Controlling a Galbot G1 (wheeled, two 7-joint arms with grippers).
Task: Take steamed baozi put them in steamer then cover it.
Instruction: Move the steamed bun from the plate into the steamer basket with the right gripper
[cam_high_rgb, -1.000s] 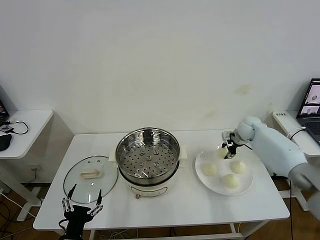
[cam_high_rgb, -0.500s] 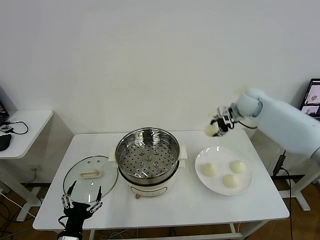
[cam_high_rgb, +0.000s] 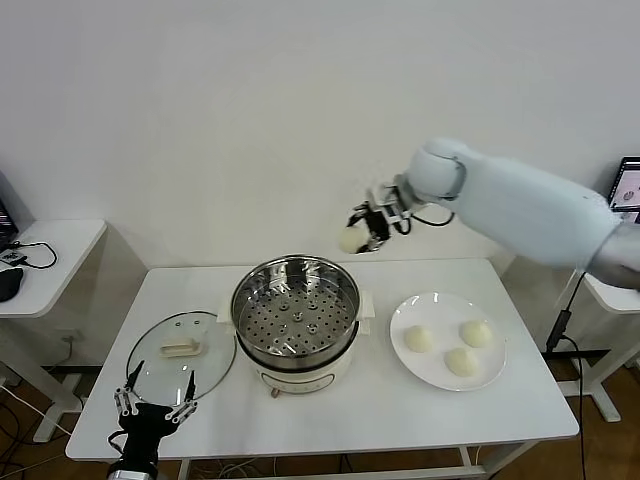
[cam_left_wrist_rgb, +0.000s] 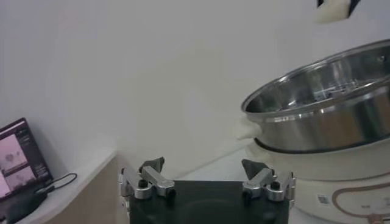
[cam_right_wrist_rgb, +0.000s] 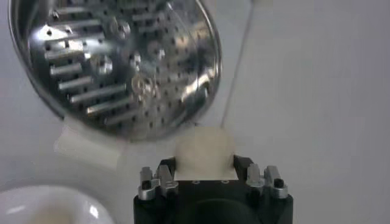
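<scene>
Relocated: right gripper (cam_high_rgb: 368, 228), jaws pinching one baozi (cam_high_rgb: 350, 240), from plate (cam_high_rgb: 415, 368) to above steamer (cam_high_rgb: 296, 312) far rim. Three baozi remain plated. Left gripper (cam_high_rgb: 153, 412) spread, near cover (cam_high_rgb: 181, 355). Drop pending.

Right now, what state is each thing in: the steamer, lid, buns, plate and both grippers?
Steamer: uncovered, tray empty.
Lid: off, flat on the table left of the steamer.
Held bun: in the air above the steamer's far rim.
Plate: holds three buns.
Right gripper: shut on the bun.
Left gripper: open, near the lid.
</scene>
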